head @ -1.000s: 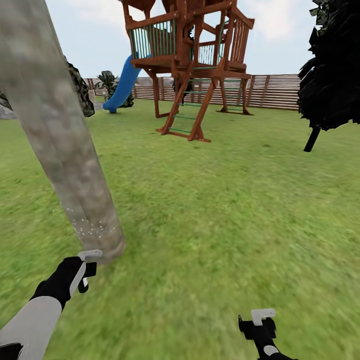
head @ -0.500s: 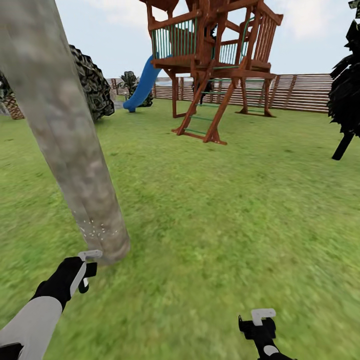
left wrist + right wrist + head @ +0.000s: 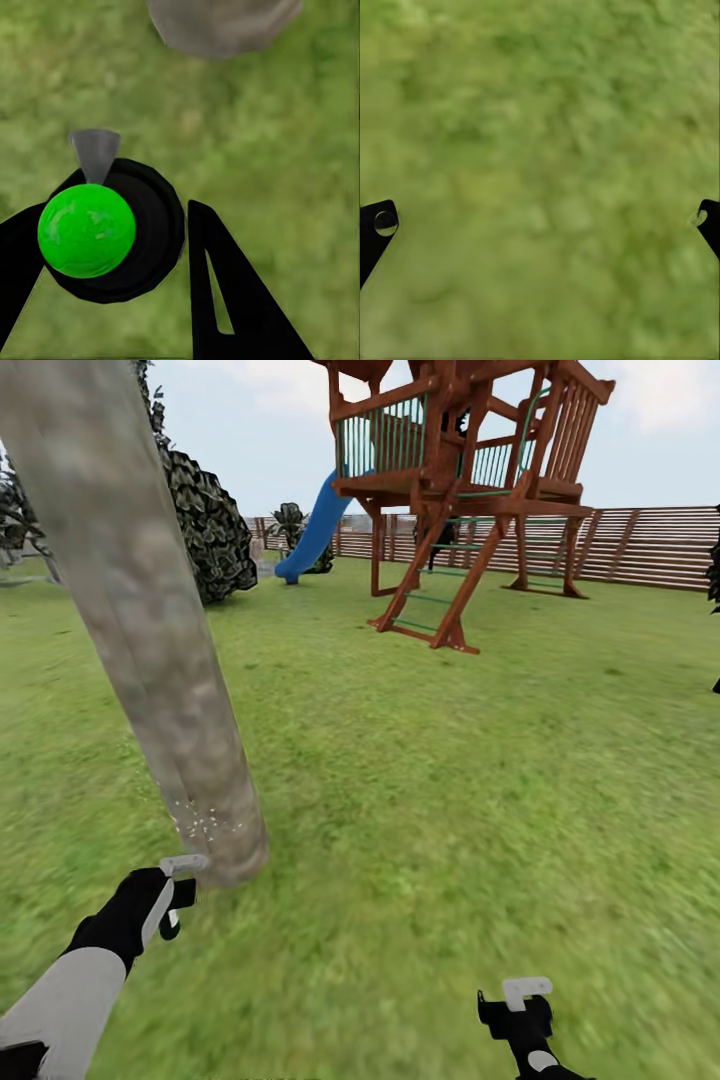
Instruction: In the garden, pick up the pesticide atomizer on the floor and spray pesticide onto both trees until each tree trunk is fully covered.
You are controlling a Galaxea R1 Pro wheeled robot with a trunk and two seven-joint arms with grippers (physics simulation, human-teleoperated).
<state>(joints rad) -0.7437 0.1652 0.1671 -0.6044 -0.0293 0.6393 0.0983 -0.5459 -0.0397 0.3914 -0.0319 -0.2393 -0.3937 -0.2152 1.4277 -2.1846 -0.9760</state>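
Right end effector point(image 3: 515, 1000): low over lawn point(image 3: 450, 780), fingers spread wide. Left end effector point(image 3: 172, 890): arm reaching forward, pinching pesticide atomizer point(image 3: 105, 229), green ball top, grey nozzle toward tree trunk point(image 3: 150, 620) base just beyond, white specks there. Farther: wooden play tower point(image 3: 465, 480), blue slide point(image 3: 315, 530), slat fence point(image 3: 640, 545)

- Sprayer point(image 3: 97, 225): black body with green ball top and grey nozzle, held between the left gripper's fingers, nozzle toward the trunk.
- Tree trunk point(image 3: 150, 640): thick, mottled grey-brown, white specks near its base on the grass.
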